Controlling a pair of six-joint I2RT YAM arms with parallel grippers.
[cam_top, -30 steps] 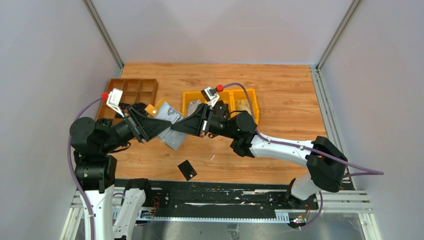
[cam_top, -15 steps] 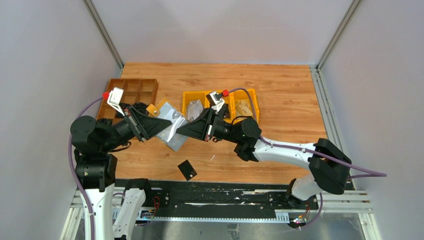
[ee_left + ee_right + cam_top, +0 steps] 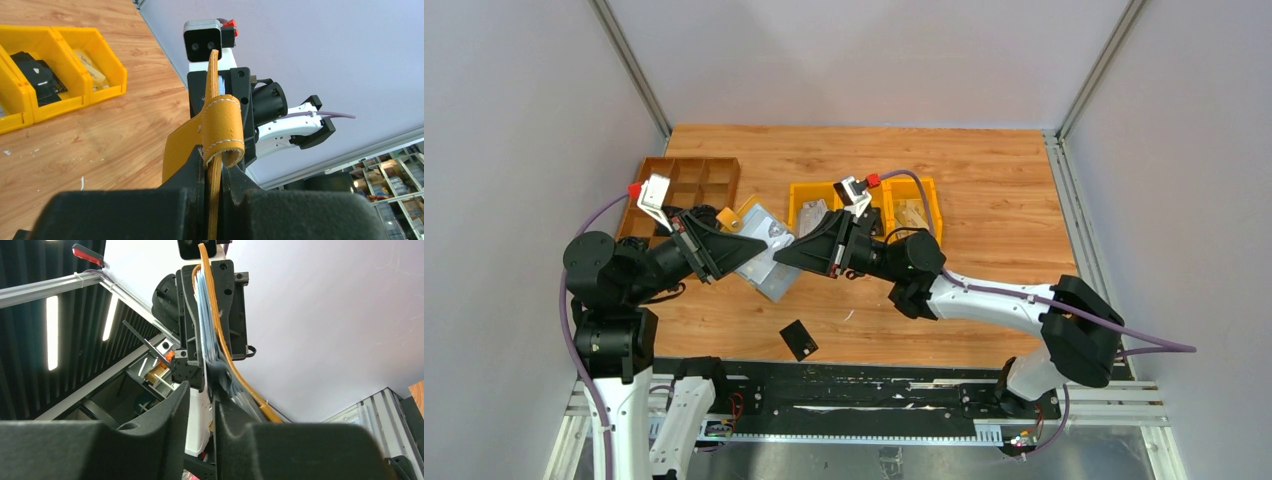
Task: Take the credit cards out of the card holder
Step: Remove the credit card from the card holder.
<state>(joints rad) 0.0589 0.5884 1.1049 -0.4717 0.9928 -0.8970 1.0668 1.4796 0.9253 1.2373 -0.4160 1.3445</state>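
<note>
Above the left-middle of the table (image 3: 984,180), the holder (image 3: 759,250) is held between both claws, spread open with its grey inside facing up in the top view. Whether its near corner touches the wood I cannot tell.

I find the left claw (image 3: 729,252) clenched on the holder's left edge. Its wrist view confirms this: the fingers (image 3: 187,172) pinch the yellow leather edge-on, and the snap tab (image 3: 222,125) curls over just above them.

The right claw (image 3: 782,255) meets the holder's right edge. Its wrist view shows what the top view cannot. The jaws stand parted by a narrow gap with the holder's edge between them, and the claw is closing. It also shows grey-blue leaves (image 3: 204,315) packed in the holder, and I cannot tell cards from lining.

One black card (image 3: 798,340) lies flat near the table's front edge, apart from everything. Behind the holder, a brown tray (image 3: 686,175) sits to the left and yellow bins (image 3: 919,210) to the right, both near it. Open wood runs to the far and right edges.
</note>
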